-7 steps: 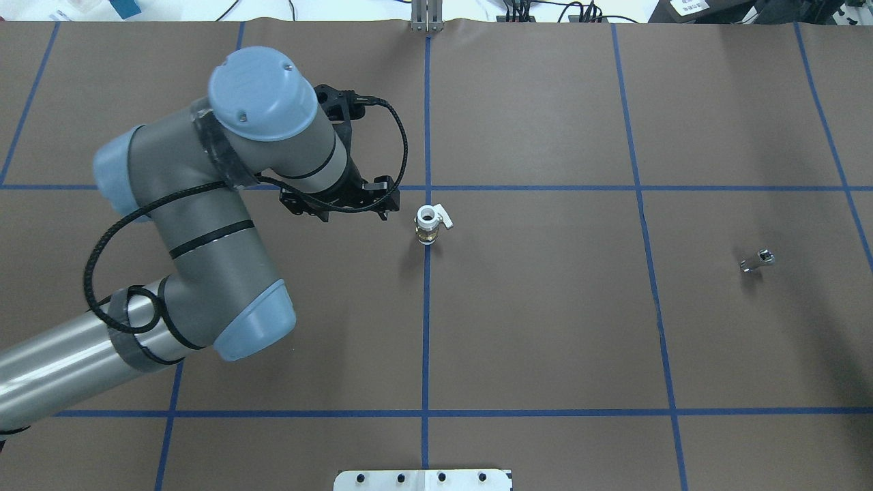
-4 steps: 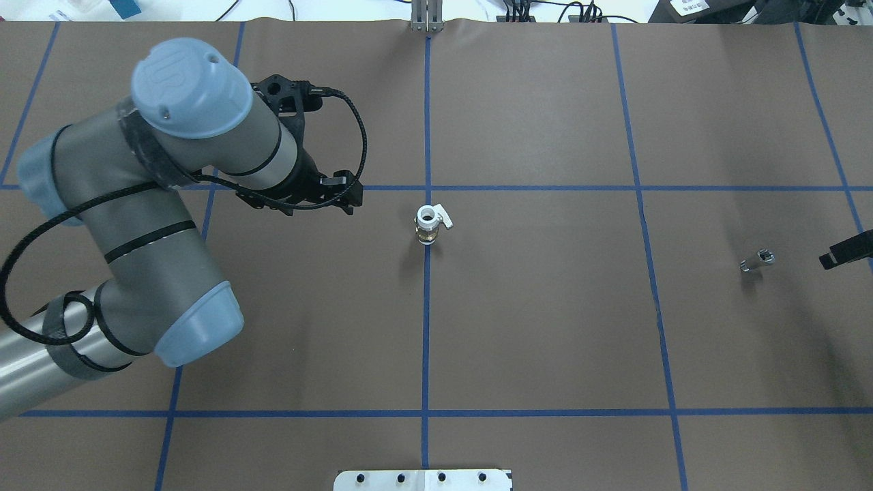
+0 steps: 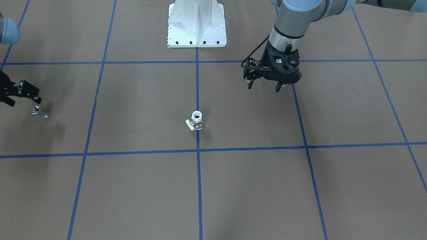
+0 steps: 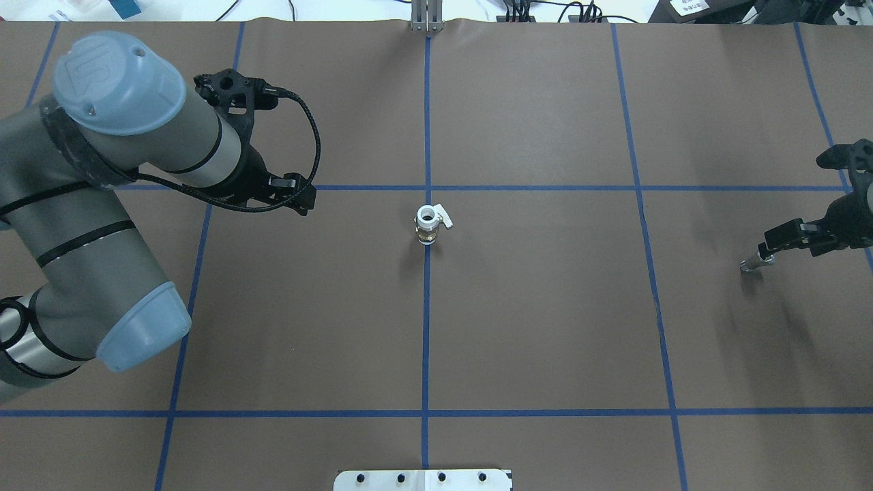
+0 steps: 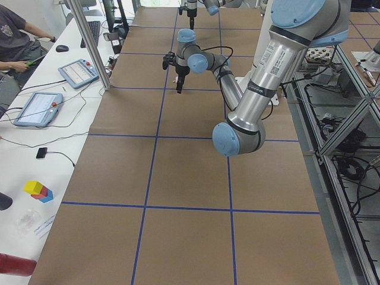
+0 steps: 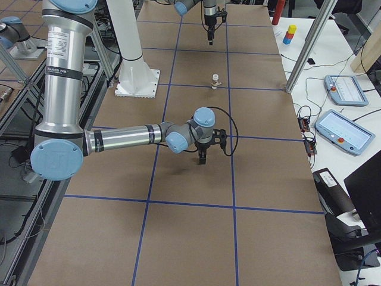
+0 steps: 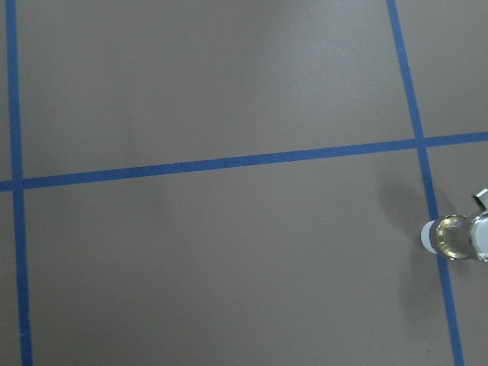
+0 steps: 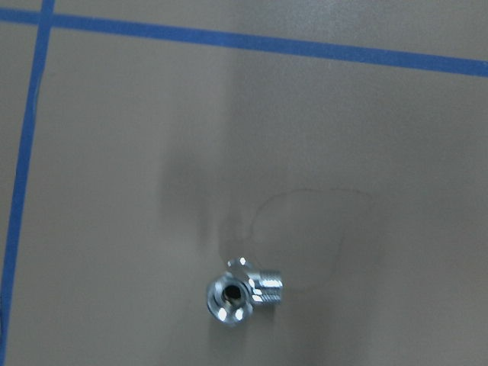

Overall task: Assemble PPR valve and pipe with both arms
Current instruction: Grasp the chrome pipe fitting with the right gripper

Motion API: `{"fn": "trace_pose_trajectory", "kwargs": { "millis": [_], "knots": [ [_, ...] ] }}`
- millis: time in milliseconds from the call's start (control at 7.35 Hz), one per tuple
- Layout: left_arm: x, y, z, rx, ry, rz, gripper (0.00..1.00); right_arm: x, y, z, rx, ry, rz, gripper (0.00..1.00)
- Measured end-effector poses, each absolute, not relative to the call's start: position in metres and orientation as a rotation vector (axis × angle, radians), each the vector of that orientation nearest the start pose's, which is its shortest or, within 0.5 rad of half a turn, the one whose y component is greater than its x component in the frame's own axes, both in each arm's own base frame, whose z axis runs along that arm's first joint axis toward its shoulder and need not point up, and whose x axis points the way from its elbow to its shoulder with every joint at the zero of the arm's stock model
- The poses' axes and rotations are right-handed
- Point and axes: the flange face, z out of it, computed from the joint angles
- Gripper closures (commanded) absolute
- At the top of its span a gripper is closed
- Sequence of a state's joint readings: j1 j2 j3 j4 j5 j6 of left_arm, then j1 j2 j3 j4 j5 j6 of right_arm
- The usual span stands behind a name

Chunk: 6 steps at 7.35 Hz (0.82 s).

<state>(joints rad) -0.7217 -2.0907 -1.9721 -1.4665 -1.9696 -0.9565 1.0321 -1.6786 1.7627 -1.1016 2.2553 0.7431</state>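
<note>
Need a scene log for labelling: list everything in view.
table: one, brown cover, blue tape grid.
PPR valve: one, white and brass, upright at table centre.
pipe: one, shiny silver, robot's right side of the table.
pedestal: one, white, robot's side of the table.
control tablets: two, grey-blue, side bench.
toy blocks: stack, yellow, red, blue, side bench.
left arm: one, grey with light-blue caps; left claw black, open, empty, apart from the PPR valve.
right arm: one, same colours; right claw black, open, close by the pipe, not gripping it.
</note>
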Motion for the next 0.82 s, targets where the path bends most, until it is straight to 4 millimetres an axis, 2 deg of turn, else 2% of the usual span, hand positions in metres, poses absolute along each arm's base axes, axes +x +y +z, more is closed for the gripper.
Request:
{"fn": "trace_pose_trajectory", "kwargs": {
  "millis": [272, 545, 817],
  "knots": [
    [0.374, -0.456, 0.209, 0.206, 0.865, 0.065, 0.07, -0.192, -0.444, 0.568, 0.01, -0.835, 0.05, 0.08],
    [0.374, -0.456, 0.209, 0.207, 0.864, 0.065, 0.07, -0.202, -0.453, 0.573, -0.008, -0.827, 0.076, 0.37],
    [0.374, -0.456, 0.209, 0.207, 0.864, 0.065, 0.07, -0.203, -0.455, 0.575, -0.015, -0.824, 0.088, 0.4]
  ]
}}
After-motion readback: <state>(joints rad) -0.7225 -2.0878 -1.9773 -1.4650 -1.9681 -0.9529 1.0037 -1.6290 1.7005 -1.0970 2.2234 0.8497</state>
